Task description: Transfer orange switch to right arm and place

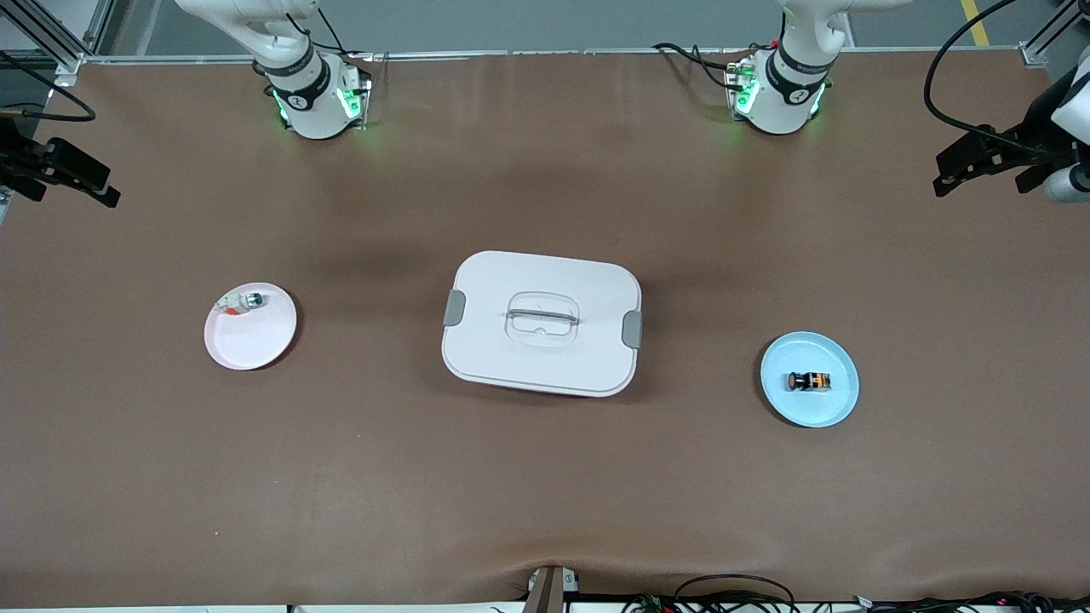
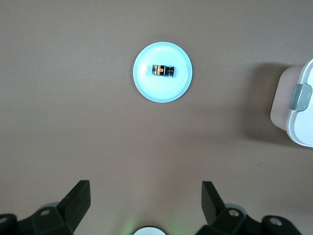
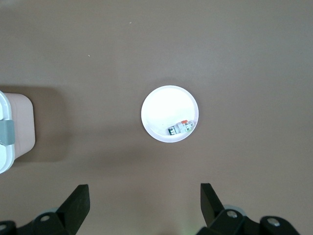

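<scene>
The orange switch [image 1: 809, 380] lies on its side on a light blue plate [image 1: 809, 415] toward the left arm's end of the table. The left wrist view shows the switch [image 2: 163, 70] on that plate [image 2: 163, 93] from high above. My left gripper [image 2: 145, 196] is open and empty, high over bare table beside the plate. My right gripper [image 3: 145, 196] is open and empty, high over bare table beside a white plate [image 3: 164, 110]. Both grippers show in the front view; the arms' bases do too, the left [image 1: 779, 85] and the right [image 1: 311, 94].
A white lidded box [image 1: 542, 322] with grey clips stands mid-table; its edge shows in both wrist views [image 2: 298, 110] [image 3: 10, 132]. The white plate [image 1: 251, 340], toward the right arm's end, holds a small silvery-white item with a red bit [image 1: 252, 300] [image 3: 181, 128].
</scene>
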Robot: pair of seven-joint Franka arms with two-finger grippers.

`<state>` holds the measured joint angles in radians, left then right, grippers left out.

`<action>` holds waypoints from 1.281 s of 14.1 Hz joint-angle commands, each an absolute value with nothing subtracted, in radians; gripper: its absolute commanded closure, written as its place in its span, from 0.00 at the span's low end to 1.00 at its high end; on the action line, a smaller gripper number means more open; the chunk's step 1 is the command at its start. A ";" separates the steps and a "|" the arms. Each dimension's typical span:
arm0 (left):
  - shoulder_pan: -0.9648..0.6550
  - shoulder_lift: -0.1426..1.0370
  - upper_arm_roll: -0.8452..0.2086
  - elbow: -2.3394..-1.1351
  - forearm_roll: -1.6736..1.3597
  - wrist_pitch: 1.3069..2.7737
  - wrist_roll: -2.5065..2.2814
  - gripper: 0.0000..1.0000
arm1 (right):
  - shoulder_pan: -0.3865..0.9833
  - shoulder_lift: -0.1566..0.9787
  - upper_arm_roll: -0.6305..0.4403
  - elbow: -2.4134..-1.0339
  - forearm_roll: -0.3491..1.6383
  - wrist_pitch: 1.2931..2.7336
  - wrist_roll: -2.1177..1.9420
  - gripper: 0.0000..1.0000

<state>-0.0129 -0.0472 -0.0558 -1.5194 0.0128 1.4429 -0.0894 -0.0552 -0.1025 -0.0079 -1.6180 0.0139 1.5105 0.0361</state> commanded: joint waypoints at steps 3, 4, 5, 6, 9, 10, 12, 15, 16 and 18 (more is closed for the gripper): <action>-0.009 -0.046 -0.055 -1.508 0.009 1.428 -0.077 0.00 | -0.068 -0.110 -0.005 -1.621 0.028 1.514 0.009 0.00; -0.009 -0.046 -0.055 -1.508 0.011 1.428 -0.077 0.00 | -0.067 -0.112 -0.005 -1.621 0.028 1.513 0.009 0.00; -0.009 -0.046 -0.055 -1.508 0.012 1.428 -0.078 0.00 | -0.069 -0.112 -0.005 -1.621 0.028 1.514 0.009 0.00; -0.009 -0.043 -0.055 -1.508 0.014 1.428 -0.078 0.00 | -0.071 -0.110 -0.005 -1.621 0.028 1.514 0.009 0.00; -0.015 0.006 -0.055 -1.522 0.014 1.433 -0.071 0.00 | -0.069 -0.112 -0.005 -1.621 0.028 1.512 0.009 0.00; -0.018 0.017 -0.057 -1.534 0.014 1.448 -0.072 0.00 | -0.069 -0.112 -0.005 -1.620 0.028 1.514 0.009 0.00; -0.015 0.028 -0.058 -1.607 0.014 1.547 -0.072 0.00 | -0.071 -0.110 -0.005 -1.620 0.028 1.512 0.009 0.00; -0.017 0.038 -0.060 -1.735 0.015 1.714 -0.072 0.00 | -0.071 -0.110 -0.005 -1.620 0.028 1.514 0.009 0.00; -0.015 0.044 -0.060 -1.770 0.017 1.765 -0.071 0.00 | -0.071 -0.110 -0.005 -1.620 0.028 1.514 0.009 0.00; -0.012 0.078 -0.060 -1.825 0.037 1.874 -0.061 0.00 | -0.069 -0.110 -0.005 -1.620 0.028 1.514 0.009 0.00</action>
<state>-0.0156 0.0759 -0.0579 -1.7618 0.0161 1.7873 -0.0805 -0.0599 -0.1026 -0.0080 -1.6180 0.0150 1.5118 0.0243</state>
